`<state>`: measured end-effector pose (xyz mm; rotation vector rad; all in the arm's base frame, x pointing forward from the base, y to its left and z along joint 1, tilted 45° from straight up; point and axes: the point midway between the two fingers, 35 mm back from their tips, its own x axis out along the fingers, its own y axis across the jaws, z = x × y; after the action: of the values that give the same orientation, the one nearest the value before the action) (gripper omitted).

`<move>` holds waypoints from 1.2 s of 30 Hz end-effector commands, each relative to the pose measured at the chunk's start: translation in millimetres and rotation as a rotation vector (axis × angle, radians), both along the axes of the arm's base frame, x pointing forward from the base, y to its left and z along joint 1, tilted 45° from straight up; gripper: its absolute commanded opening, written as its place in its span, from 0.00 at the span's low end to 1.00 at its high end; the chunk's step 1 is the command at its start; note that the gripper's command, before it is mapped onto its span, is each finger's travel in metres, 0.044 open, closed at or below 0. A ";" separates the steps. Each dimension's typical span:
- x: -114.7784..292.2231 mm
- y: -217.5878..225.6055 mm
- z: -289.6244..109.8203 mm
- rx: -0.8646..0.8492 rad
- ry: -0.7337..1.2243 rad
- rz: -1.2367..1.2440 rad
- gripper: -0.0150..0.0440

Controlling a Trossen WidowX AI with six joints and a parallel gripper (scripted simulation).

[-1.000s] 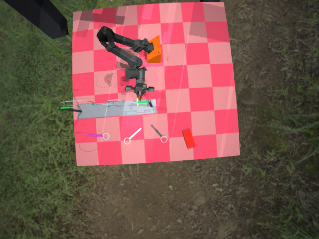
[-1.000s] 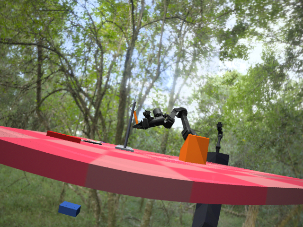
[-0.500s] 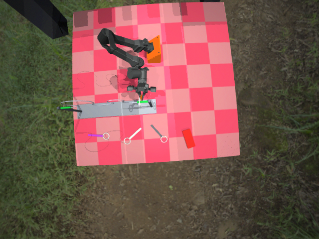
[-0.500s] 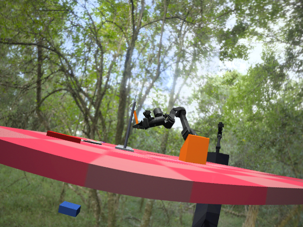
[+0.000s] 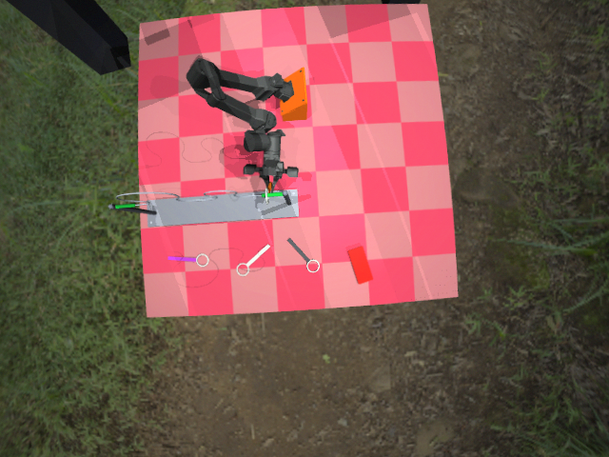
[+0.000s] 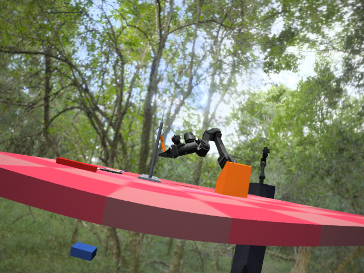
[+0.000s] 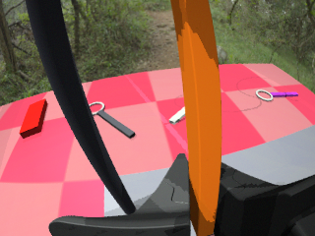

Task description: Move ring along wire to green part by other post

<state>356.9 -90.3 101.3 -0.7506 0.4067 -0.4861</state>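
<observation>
The gripper [image 5: 269, 188] [image 6: 163, 153] [image 7: 203, 208] is shut on the orange handle [image 5: 269, 186] [image 6: 162, 143] [image 7: 202, 108], near its lower end. The handle rises from the fingers to the pale ring [image 5: 266, 199] [image 6: 155, 130]. In the top view the ring is seen edge-on, at the inner end of the right green part [image 5: 275, 194], beside the right post [image 5: 287, 198] [image 6: 155, 152] [image 7: 74, 88]. The far green part [image 5: 124, 206] is by the left post [image 5: 143, 210]. The curved grey wire runs between the green parts. Exact clearance inside the ring cannot be told.
The posts stand on a grey base plate [image 5: 216, 209] [image 6: 149, 178]. Beyond it lie a purple-handled ring [image 5: 183, 258] [image 7: 284, 94], a white-handled ring [image 5: 257, 256] [image 7: 177, 115], a dark-handled ring [image 5: 298, 248] [image 7: 116, 123] and a red block [image 5: 360, 265] [image 6: 76, 164] [image 7: 33, 118].
</observation>
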 end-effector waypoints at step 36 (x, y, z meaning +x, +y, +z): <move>-13.4 11.0 3.1 0.001 0.004 0.003 0.53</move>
<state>349.2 -83.6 100.5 -0.7557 0.4159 -0.4787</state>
